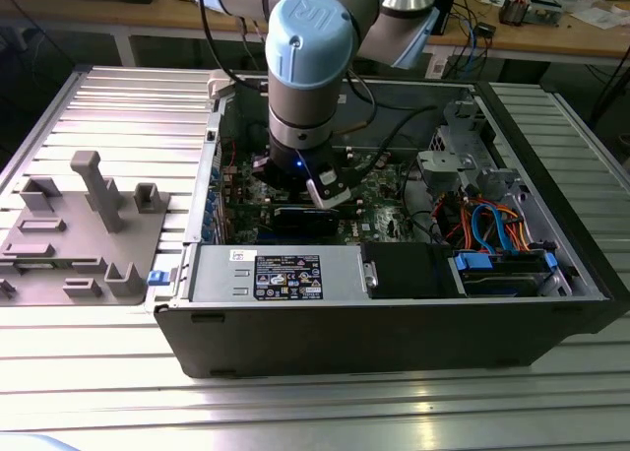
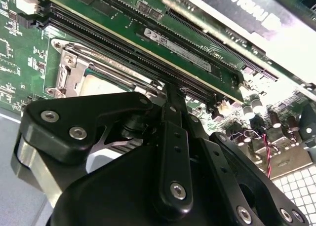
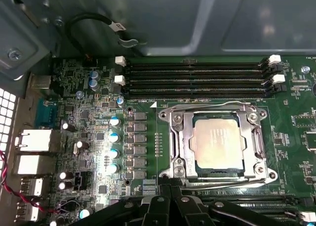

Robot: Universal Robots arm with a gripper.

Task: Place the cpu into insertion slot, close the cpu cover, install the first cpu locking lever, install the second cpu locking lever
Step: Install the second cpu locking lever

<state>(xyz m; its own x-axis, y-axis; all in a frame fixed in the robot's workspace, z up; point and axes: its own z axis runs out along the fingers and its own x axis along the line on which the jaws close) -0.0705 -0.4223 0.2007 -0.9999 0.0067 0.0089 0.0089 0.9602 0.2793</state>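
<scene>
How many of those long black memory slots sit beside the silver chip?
4, side by side between the chip and the grey case wall in the first wrist view: nearest, two in the middle, farthest. More may be hidden elsewhere.

This is a robotics lab or electronics workshop. An open desktop computer case (image 1: 394, 274) lies on a bench (image 1: 551, 402) of ribbed aluminium profile, its motherboard (image 3: 98, 137) and bundled cables (image 1: 492, 229) exposed. A grey and light-blue industrial robot arm (image 1: 305, 67) reaches down into the case. On the exterior view's left sits a grey moulded fixture tray (image 1: 84, 239) with upright holders. Behind, a wooden worktable (image 1: 551, 28) carries loose cables, papers and small electronic parts.
</scene>
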